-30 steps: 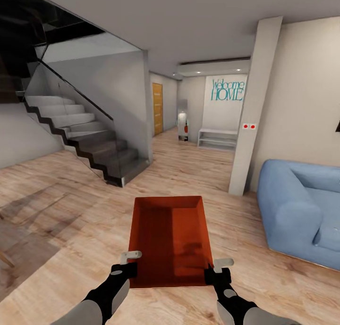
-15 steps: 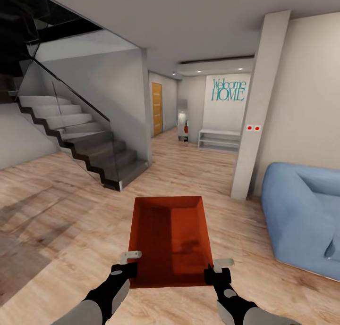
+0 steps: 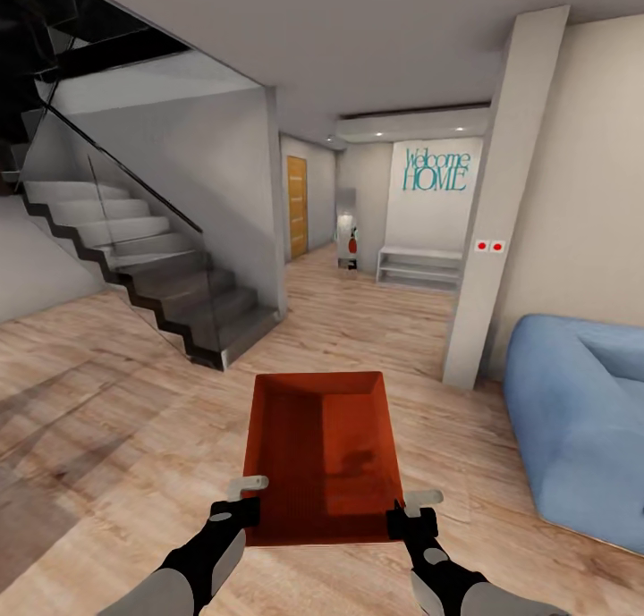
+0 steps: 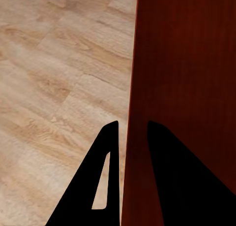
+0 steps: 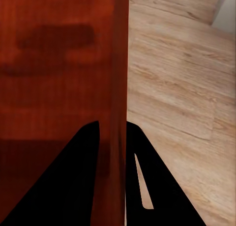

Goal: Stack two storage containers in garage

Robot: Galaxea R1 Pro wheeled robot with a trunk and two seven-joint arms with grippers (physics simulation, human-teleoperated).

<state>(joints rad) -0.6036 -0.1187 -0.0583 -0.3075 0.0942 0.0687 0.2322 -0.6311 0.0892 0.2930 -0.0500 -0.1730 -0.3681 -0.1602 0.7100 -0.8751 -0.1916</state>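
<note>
As the view moves forward past the blue sofa (image 3: 572, 428), the storage container (image 3: 322, 455) stays clamped at its near corners by left gripper (image 3: 240, 500) and right gripper (image 3: 413, 507), hallway-bound

— Where is the bin?
— The storage container (image 3: 322, 455) is low in the middle, between the left gripper (image 3: 238, 500) and right gripper (image 3: 413, 510).
— And around it?
— Stairs (image 3: 143, 267) upper left, sofa (image 3: 581, 419) at right, pillar (image 3: 501, 205) behind the sofa.

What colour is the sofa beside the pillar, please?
Light blue; the sofa shows best in the head view.
</note>
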